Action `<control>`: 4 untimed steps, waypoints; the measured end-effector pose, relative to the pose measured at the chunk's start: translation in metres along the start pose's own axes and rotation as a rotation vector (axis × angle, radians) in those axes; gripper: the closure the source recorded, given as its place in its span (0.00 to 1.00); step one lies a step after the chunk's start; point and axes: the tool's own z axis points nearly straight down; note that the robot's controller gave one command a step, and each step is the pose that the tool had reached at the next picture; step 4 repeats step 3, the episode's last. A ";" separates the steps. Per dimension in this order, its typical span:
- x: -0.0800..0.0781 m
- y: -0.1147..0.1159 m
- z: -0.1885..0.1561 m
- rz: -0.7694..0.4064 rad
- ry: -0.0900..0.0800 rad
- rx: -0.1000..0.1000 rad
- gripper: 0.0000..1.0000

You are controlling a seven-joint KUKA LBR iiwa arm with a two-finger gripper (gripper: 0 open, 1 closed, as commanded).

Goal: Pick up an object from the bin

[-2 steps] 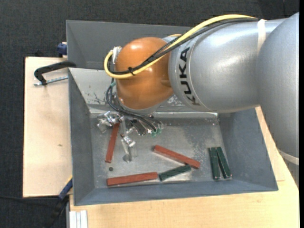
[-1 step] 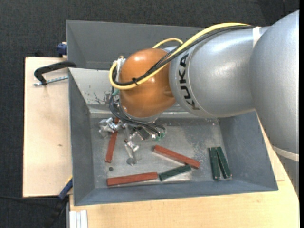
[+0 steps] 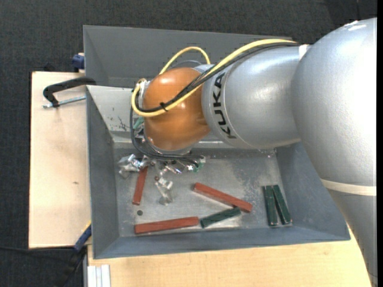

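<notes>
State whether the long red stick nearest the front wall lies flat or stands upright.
Flat: the red stick lies lengthwise on the bin floor.

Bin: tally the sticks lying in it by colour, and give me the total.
Red sticks: 3 (one long at the front, one slanted in the middle, one short at the left)
Dark green sticks: 3 (one by the long red stick's end, two side by side at the right)
Total: 6
</notes>
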 end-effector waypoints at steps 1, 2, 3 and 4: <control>-0.024 -0.044 0.024 -0.155 0.000 -0.001 1.00; -0.024 -0.044 0.024 -0.155 0.000 -0.002 1.00; 0.026 -0.062 -0.126 -0.217 -0.001 0.001 1.00; 0.026 -0.062 -0.126 -0.217 -0.001 0.001 1.00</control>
